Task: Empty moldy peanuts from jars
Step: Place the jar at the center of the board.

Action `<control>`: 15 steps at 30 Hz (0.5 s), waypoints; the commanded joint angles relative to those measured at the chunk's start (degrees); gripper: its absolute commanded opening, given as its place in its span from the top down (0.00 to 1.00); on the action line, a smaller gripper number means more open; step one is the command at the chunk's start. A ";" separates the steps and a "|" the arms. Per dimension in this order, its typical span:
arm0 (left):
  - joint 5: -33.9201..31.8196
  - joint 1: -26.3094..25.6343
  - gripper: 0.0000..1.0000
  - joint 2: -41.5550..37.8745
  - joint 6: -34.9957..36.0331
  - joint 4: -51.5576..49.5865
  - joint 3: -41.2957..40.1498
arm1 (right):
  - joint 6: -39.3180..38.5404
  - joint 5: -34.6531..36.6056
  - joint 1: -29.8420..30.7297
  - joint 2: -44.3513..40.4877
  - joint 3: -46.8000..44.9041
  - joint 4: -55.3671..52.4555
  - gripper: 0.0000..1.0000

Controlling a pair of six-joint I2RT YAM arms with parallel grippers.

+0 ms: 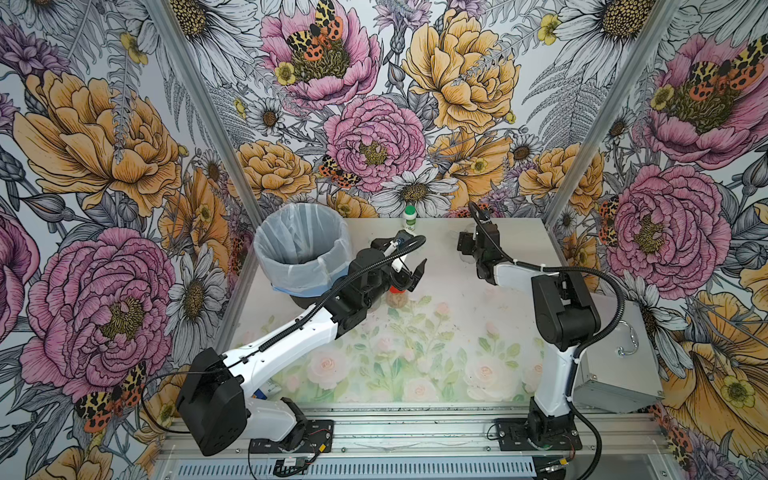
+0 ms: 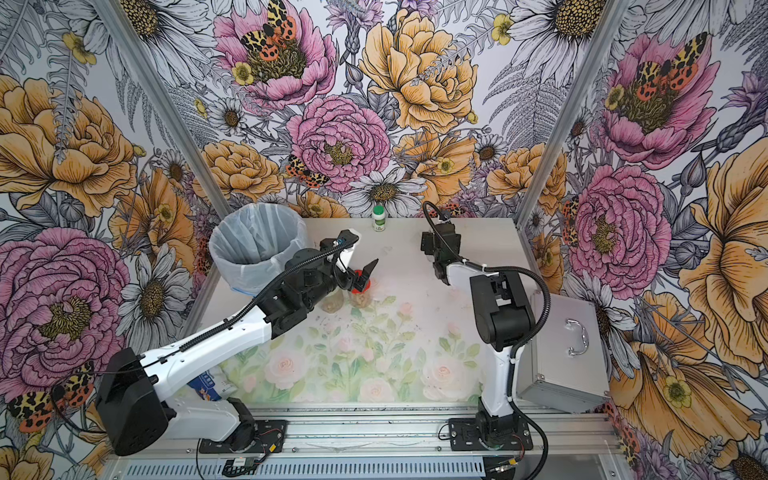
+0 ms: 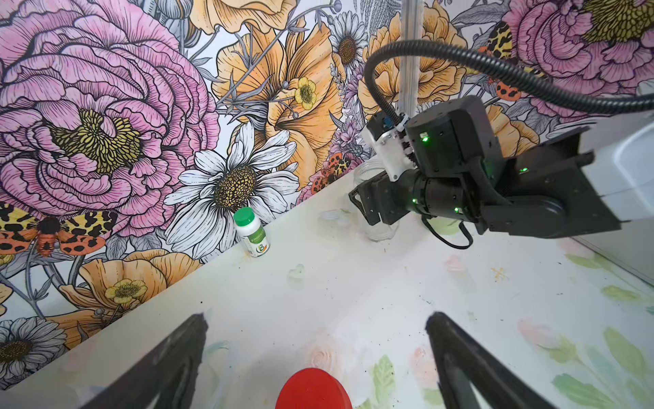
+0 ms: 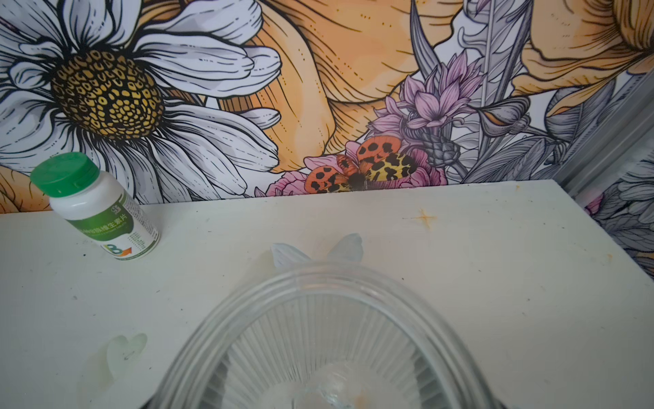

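At the far left of your worktop (image 1: 415, 353) stands a bin (image 1: 291, 274) lined with a pale bag. Just right of it, your left gripper (image 1: 405, 278) hangs over the red-lidded jar (image 1: 397, 301) with its jaws spread wide and nothing between them. That jar is small and clear. Its lower half shows tan moldy peanuts (image 2: 360, 301) packed together, and its red lid (image 2: 357, 275) is on. It stands a little left of the middle of the worktop.

In a top view you can make out a second jar (image 2: 332, 305) touching or just beside it on the left. It also holds tan nuts, and the left arm hides its top. The left wrist view shows only the red lid, sitting between the two dark fingers.

A white bottle (image 1: 409, 218) with a green cap stands upright at the far edge, near the middle.

Further right, your right gripper (image 2: 428, 247) is at a clear jar (image 3: 382, 232) near the far right of the worktop. Both top views hide this jar almost wholly behind the gripper. The left wrist view shows it upright with the gripper around its upper part. The right wrist view shows its open mouth and ribbed glass up close. No view shows the fingers on the glass, so you cannot tell whether the gripper grips it.

A metal case (image 1: 615, 365) lies at the right edge.
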 commanded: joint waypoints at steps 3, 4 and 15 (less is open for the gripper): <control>-0.11 -0.07 0.01 -2.67 0.36 2.62 -0.52 | 1.39 1.51 -0.33 3.20 3.53 1.20 0.34; -0.11 -0.08 0.01 -2.92 0.47 2.66 -0.44 | 1.44 1.66 -0.30 3.62 3.50 1.31 0.34; 0.15 0.12 0.01 -3.58 1.24 3.17 -0.24 | 1.15 1.30 -0.40 4.55 5.15 -0.34 0.17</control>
